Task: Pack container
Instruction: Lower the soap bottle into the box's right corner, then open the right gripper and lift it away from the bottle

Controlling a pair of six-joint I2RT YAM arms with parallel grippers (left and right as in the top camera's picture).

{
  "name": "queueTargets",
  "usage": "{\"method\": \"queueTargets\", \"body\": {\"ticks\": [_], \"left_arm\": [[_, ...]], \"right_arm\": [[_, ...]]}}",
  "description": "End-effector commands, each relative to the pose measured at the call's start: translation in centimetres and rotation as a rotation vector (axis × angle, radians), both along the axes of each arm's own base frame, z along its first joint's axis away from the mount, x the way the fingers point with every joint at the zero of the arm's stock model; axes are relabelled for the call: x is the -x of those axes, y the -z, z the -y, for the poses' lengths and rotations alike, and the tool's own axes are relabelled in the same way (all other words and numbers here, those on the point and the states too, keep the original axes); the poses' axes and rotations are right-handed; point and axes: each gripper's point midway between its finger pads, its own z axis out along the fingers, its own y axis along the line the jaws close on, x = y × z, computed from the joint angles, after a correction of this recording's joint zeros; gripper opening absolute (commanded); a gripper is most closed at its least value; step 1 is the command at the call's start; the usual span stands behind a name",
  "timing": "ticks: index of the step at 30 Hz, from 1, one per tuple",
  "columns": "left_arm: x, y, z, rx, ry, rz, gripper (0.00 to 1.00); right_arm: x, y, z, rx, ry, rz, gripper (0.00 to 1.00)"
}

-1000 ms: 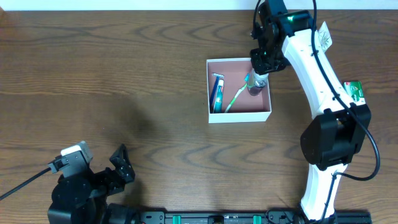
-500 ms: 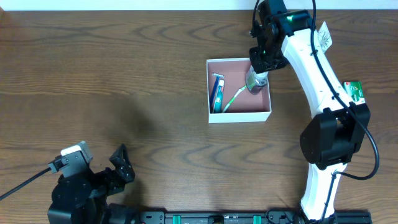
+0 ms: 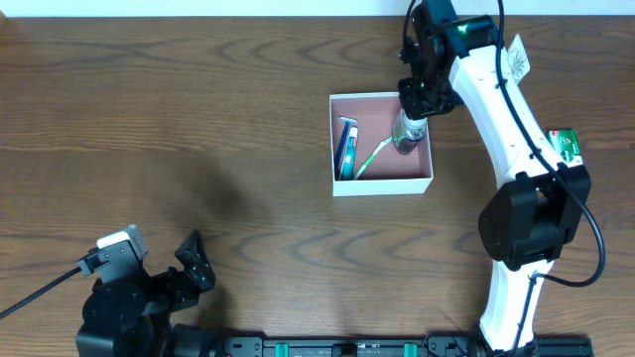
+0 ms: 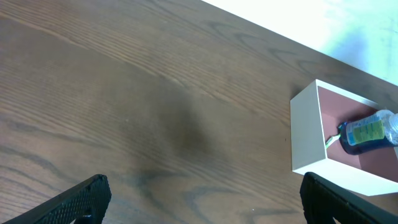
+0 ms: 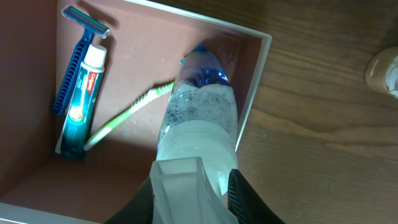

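The container [image 3: 382, 186], a white-walled square box with a pink-brown floor, sits right of the table's middle. Inside lie a blue razor [image 5: 71, 68], a toothpaste tube [image 5: 84, 93] and a green toothbrush [image 5: 124, 115]. My right gripper [image 5: 193, 186] is shut on a clear bottle [image 5: 199, 118] of blue liquid, which points down into the container's far right corner over the toothbrush head. From above, the bottle [image 3: 407, 137] shows under the right gripper [image 3: 412, 117]. My left gripper [image 4: 202, 199] is open and holds nothing, low at the near left [image 3: 190, 263], far from the container [image 4: 305, 134].
A tan rounded object [image 5: 382, 71] rests on the wood just right of the container. A green and white packet [image 3: 564, 145] shows beside the right arm. A pale strip [image 3: 198, 8] runs along the table's far edge.
The bottle in the right gripper shifted slightly inside the container, and the toothbrush moved a little with it. The left arm has not moved.
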Motion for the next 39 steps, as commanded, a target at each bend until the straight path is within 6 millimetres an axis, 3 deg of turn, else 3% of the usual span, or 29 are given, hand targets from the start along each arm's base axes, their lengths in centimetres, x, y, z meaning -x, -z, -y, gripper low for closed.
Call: {"method": "queueTargets", "body": {"ticks": [1, 11, 25, 39], "left_arm": [[0.0, -0.1, -0.3, -0.016, -0.012, 0.005, 0.98], [0.0, -0.1, -0.3, -0.016, -0.012, 0.005, 0.98], [0.0, -0.1, -0.3, -0.016, -0.012, 0.005, 0.98], [0.0, -0.1, -0.3, -0.016, -0.012, 0.005, 0.98]], "right_arm": [[-0.1, -0.2, -0.6, 0.002, -0.017, 0.006, 0.08], [0.8, -2.8, -0.9, -0.028, -0.022, -0.009, 0.10], [1.2, -1.7, -0.8, -0.018, -0.021, -0.045, 0.12], [0.8, 1.1, -0.9, -0.004, -0.021, -0.096, 0.12]]}}
